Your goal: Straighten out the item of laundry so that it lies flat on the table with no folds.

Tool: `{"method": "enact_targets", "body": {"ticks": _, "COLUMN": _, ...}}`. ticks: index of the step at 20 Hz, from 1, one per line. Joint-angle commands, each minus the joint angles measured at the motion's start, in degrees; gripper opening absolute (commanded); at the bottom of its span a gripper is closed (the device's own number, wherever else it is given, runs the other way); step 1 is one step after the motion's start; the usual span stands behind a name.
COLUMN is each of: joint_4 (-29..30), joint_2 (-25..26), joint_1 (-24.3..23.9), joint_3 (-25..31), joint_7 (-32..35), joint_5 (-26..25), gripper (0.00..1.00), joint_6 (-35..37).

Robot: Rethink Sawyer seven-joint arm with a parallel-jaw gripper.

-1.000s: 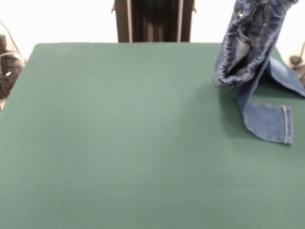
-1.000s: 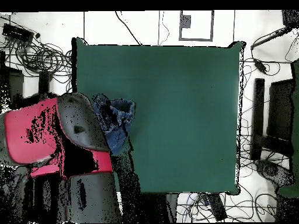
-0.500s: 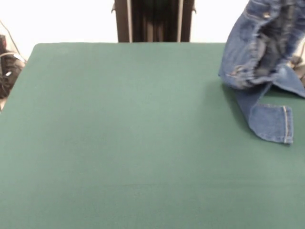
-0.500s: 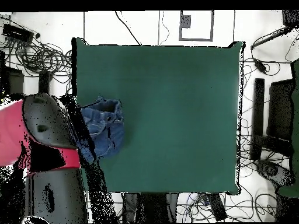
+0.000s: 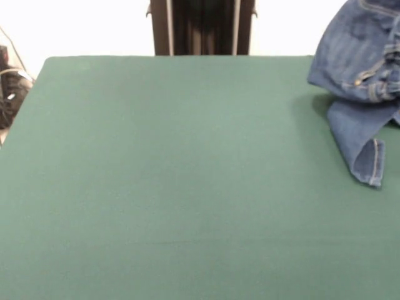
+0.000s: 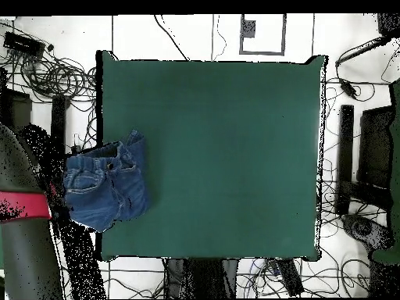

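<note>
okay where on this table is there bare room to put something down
Nearly all of the green table is bare: everything from the jeans across to the opposite edge, and both corners on that side. The only crowded spot is the edge where the jeans hang half off the table; the arm is there too.

Tangled black cables (image 6: 47,66) are seen on the white floor (image 6: 183,35) at about ten o'clock in the overhead view. A grey-framed square (image 6: 262,33) is marked on the floor at twelve o'clock. Dark equipment (image 6: 367,168) with more cables (image 6: 355,226) is ranged along three o'clock. In the front view, a dark upright stand (image 5: 201,27) is seen at twelve o'clock, and black gear (image 5: 9,87) at nine o'clock.
</note>
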Motion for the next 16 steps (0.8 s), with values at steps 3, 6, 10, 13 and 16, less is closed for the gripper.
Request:
{"method": "enact_targets", "body": {"ticks": 3, "joint_4": -5.82, "joint_2": 0.61, "joint_1": 1.41, "joint_3": -0.54, "joint_7": 20.57, "joint_5": 6.51, "gripper": 0.00, "joint_6": 11.87}}
{"method": "enact_targets", "body": {"ticks": 6, "joint_4": -10.00, "joint_2": 2.27, "joint_1": 2.62, "joint_3": -0.69, "joint_7": 24.15, "joint_5": 7.74, "gripper": 0.00, "joint_6": 14.63}}
{"method": "enact_targets", "body": {"ticks": 10, "joint_4": -14.54, "joint_2": 3.63, "joint_1": 3.09, "joint_3": -0.82, "joint_7": 26.32, "joint_5": 9.57, "gripper": 0.00, "joint_6": 17.15}}
{"method": "enact_targets", "body": {"ticks": 13, "joint_4": -17.96, "joint_2": 4.38, "joint_1": 2.76, "joint_3": -0.45, "joint_7": 26.42, "joint_5": 10.46, "gripper": 0.00, "joint_6": 19.72}}
{"method": "enact_targets", "body": {"ticks": 16, "joint_4": -20.87, "joint_2": 5.12, "joint_1": 2.47, "joint_3": -0.24, "joint_7": 26.92, "joint_5": 11.66, "gripper": 0.00, "joint_6": 21.84}}
